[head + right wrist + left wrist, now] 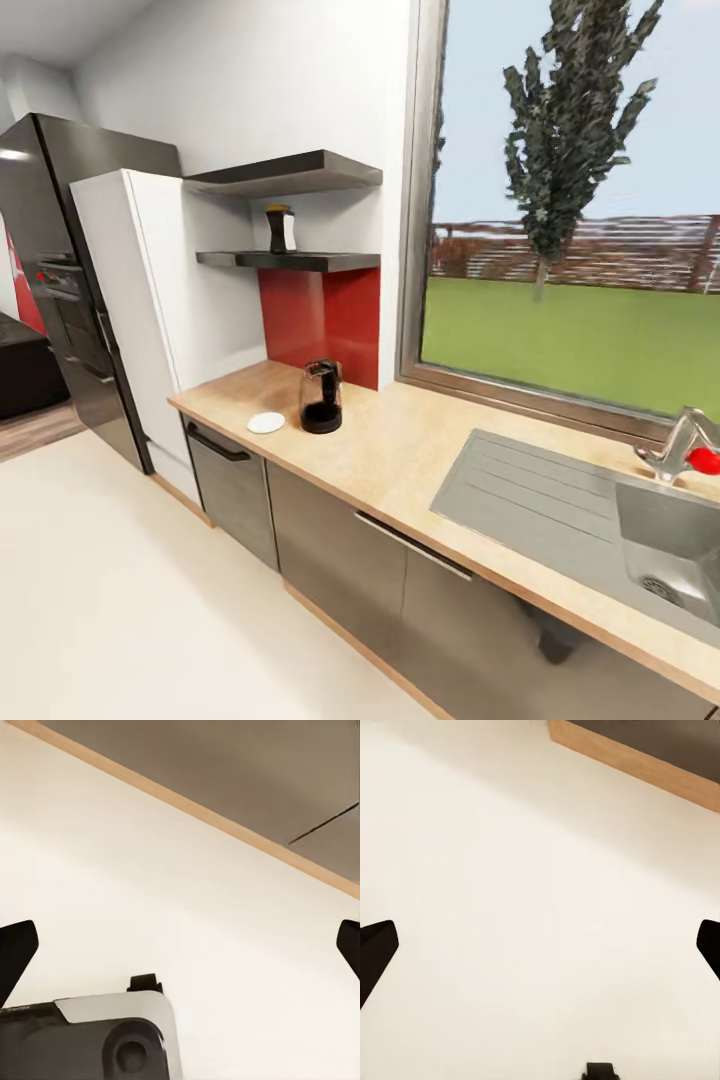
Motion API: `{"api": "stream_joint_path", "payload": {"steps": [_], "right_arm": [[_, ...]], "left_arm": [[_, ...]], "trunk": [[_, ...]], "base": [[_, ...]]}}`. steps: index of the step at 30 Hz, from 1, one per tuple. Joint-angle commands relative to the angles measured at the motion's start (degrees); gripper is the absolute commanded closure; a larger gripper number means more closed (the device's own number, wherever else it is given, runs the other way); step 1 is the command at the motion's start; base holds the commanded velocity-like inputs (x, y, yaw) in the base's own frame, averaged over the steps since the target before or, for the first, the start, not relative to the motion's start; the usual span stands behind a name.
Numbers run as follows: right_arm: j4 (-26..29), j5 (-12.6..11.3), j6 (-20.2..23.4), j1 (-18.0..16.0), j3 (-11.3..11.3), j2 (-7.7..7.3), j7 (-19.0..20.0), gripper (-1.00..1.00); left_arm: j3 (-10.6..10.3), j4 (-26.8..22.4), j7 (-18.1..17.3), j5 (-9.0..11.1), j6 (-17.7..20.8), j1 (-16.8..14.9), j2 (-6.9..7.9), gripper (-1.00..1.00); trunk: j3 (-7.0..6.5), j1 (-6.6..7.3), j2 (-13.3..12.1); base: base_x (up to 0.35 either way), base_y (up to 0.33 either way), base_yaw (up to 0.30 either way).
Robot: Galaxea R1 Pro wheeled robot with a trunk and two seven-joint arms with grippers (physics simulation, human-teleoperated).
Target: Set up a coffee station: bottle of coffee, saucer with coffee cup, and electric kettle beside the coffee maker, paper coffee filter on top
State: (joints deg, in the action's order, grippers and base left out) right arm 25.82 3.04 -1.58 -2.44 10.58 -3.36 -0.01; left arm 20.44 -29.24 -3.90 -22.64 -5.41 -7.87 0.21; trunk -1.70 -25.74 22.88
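The bottle of coffee (281, 229) stands on the lower kitchen shelf (290, 261), above a red wall panel. Below it, the electric kettle (321, 397), glass with a black base and lid, sits on the kitchen countertop (420, 450). The white saucer (266, 423) lies just left of the kettle. The coffee maker, coffee cup and paper coffee filter are out of view. My left gripper (540, 952) is open over the cream floor with nothing between its fingers. My right gripper (180, 952) is also open and empty, over the floor near the cabinet plinth.
A steel sink (600, 520) with a faucet (680, 445) is inset at the counter's right. A white fridge (150, 310) and a black oven tower (60, 280) stand left of the counter. A second shelf (285, 172) hangs higher. Open floor (120, 600) lies before the cabinets.
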Motion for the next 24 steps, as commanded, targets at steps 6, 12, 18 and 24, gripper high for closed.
{"api": "stream_joint_path", "payload": {"steps": [6, 12, 18, 24], "right_arm": [[0.35, 0.22, -0.02, -0.02, 0.25, 0.46, -0.07, -1.0], [0.37, 0.21, 0.0, -0.02, 0.25, 0.62, -0.08, -1.0], [0.36, 0.21, 0.0, -0.02, 0.3, 0.72, -0.08, -1.0], [0.3, 0.21, -0.01, -0.02, 0.31, 0.77, -0.08, -1.0]], "left_arm": [[0.48, 0.06, -0.41, -0.55, -0.31, -0.04, -0.1, -1.0], [0.48, 0.06, -0.41, -0.49, -0.33, -0.04, -0.12, -1.0], [0.48, 0.06, -0.41, -0.48, -0.31, -0.04, -0.12, -1.0], [0.48, 0.06, -0.41, -0.48, -0.31, -0.04, -0.1, -1.0]], "trunk": [[0.49, -0.04, 0.03], [1.03, -0.04, 0.03], [1.58, -0.04, 0.03], [2.12, -0.04, 0.03]], "base": [[0.203, 0.286, 0.0], [0.159, 0.305, 0.0], [0.146, 0.312, 0.042], [0.145, 0.313, 0.076]]}}
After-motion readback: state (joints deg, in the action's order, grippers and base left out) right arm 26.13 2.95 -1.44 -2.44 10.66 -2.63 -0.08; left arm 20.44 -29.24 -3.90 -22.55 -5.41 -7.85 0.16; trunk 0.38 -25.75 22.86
